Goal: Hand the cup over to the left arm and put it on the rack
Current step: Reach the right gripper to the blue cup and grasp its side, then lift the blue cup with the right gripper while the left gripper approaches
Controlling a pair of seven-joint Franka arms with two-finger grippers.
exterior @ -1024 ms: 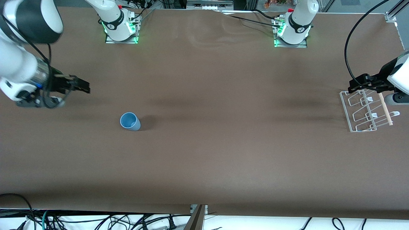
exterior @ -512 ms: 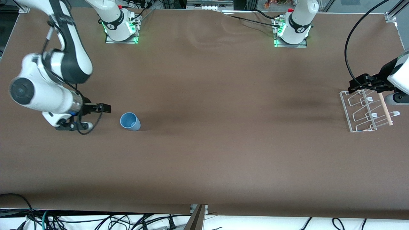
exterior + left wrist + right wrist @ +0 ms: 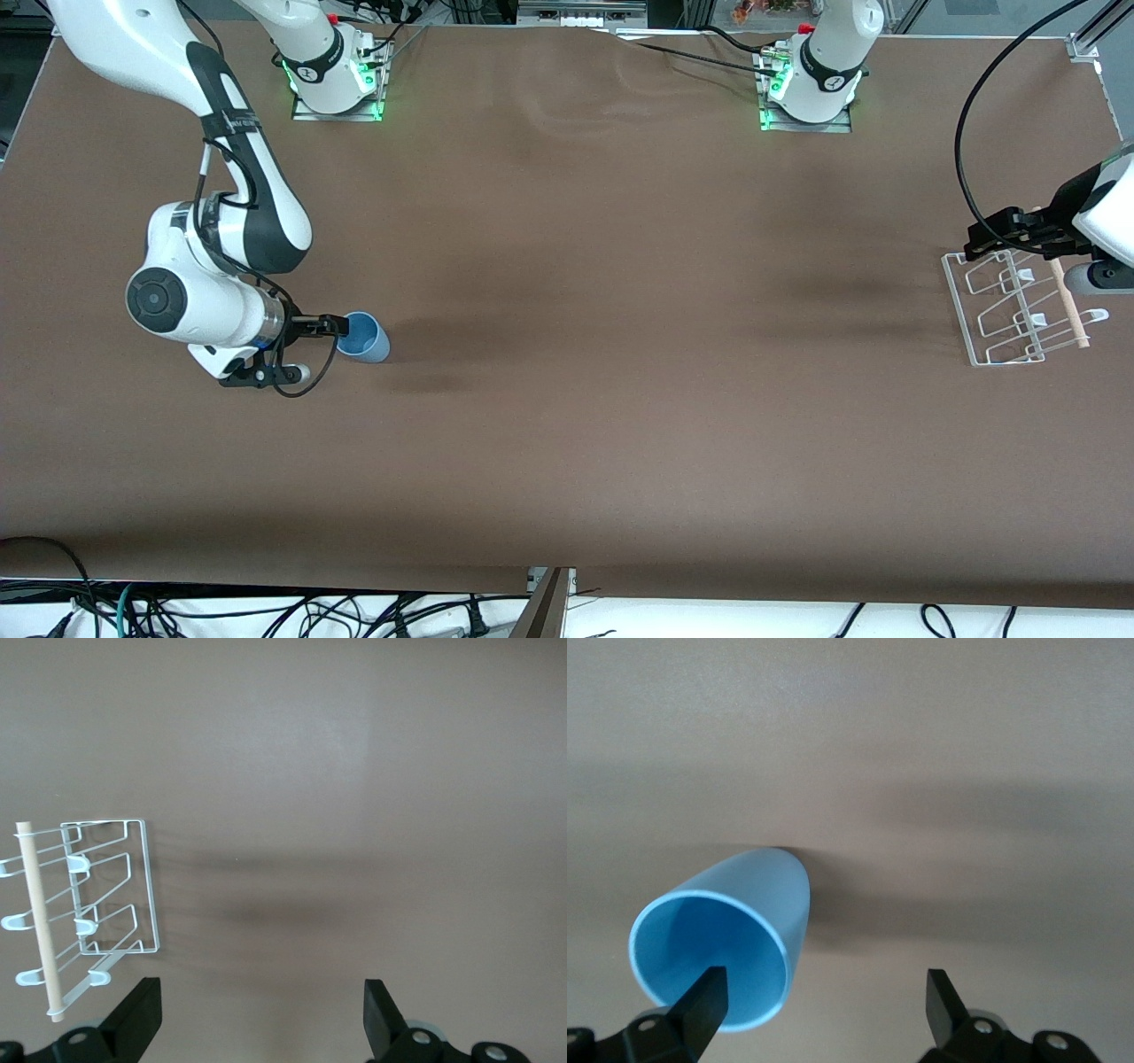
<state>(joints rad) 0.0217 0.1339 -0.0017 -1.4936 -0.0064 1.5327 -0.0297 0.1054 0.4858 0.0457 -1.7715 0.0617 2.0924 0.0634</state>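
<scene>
Brown matte table [image 3: 620, 399] carries the cup [image 3: 362, 337], a light-blue tumbler standing upright toward the right arm's end, its open mouth showing. Right at its rim is the right gripper [image 3: 340, 326], low over the table, fingers spread apart; in the right wrist view one finger [image 3: 707, 1001] overlaps the cup's [image 3: 735, 939] mouth while the other stands clear of it. Well apart, at the left arm's end, lies the rack [image 3: 1010, 306], with the left gripper [image 3: 997, 232] waiting over its edge, fingers [image 3: 383, 1014] apart.
</scene>
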